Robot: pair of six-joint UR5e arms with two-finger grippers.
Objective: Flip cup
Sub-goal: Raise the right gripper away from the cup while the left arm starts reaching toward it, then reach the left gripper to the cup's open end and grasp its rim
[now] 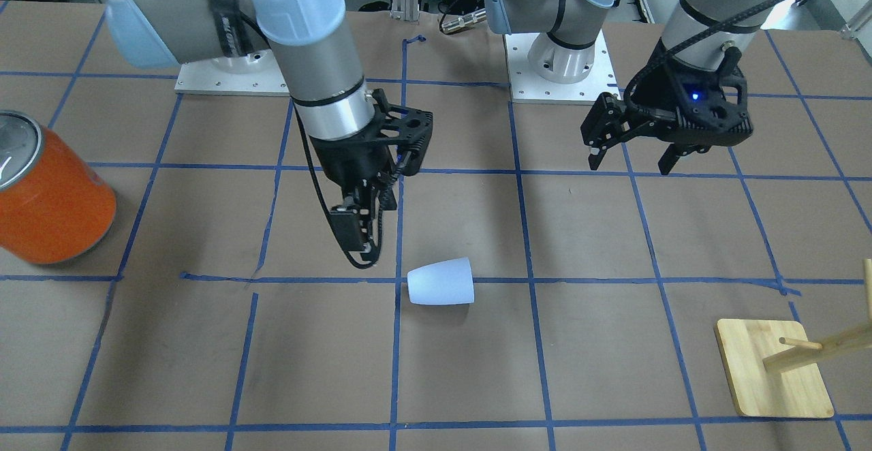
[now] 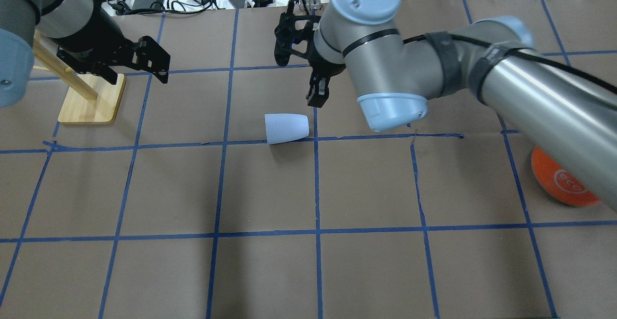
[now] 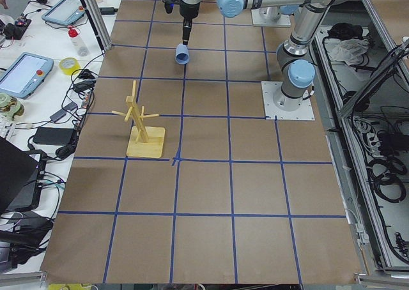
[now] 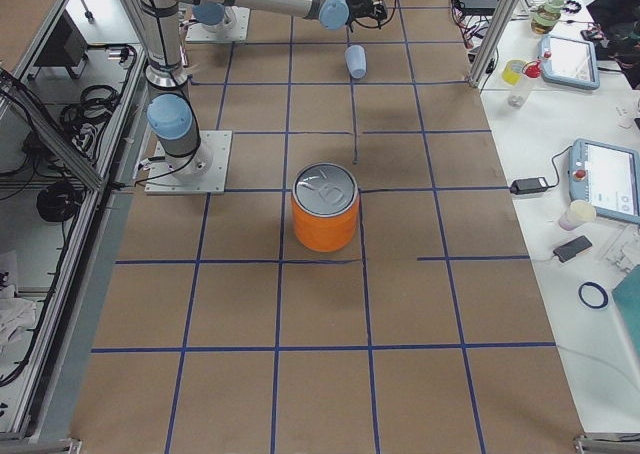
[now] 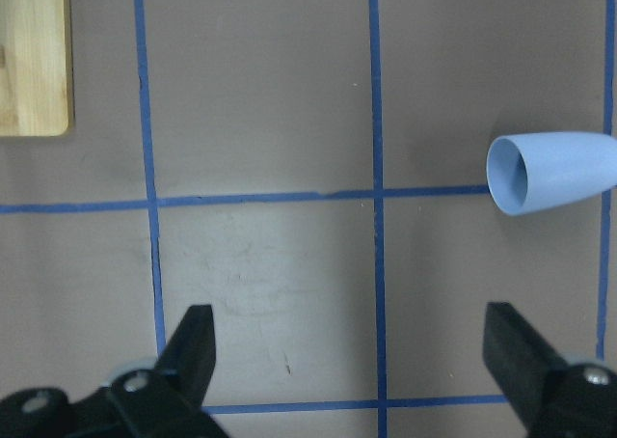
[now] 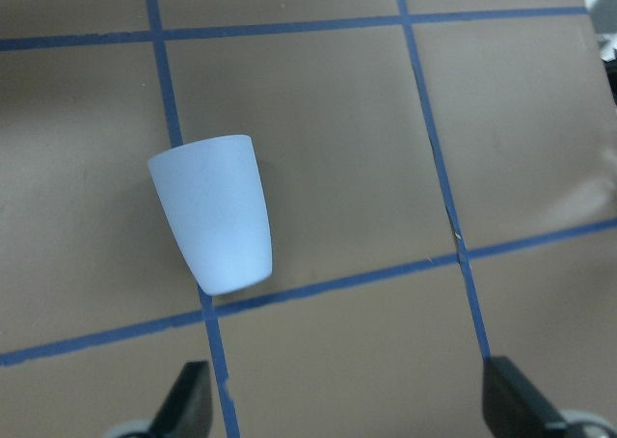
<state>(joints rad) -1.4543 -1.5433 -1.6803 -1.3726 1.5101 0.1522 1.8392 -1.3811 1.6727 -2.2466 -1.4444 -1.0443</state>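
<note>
Cup [image 1: 441, 282] lay on its side mid-desk [image 1: 613, 355], mouth toward the left arm. Right fingers [image 6: 188, 399] hung spread well above it, not touching, likely lining up a side grasp to right it. Left fingers [image 5: 193, 346] spread too, well apart, on the move

- Orange cylinder [image 1: 48, 206]: cut by the front-facing view's edge. From overhead, the right arm [image 2: 530, 87] covers all but a slice of it.
- Wooden peg rack [image 1: 773, 369]: its top runs out of the front-facing view. From overhead, the left arm [image 2: 58, 15] hides its pegs.
- Cup [image 5: 554, 173]: closed end cut by the left wrist view's edge.
- Left gripper [image 5: 355, 346] and right gripper [image 6: 349, 399]: only the fingertips [image 5: 196, 346] show in the wrist views.
- Side views: right gripper too small to read.
</note>
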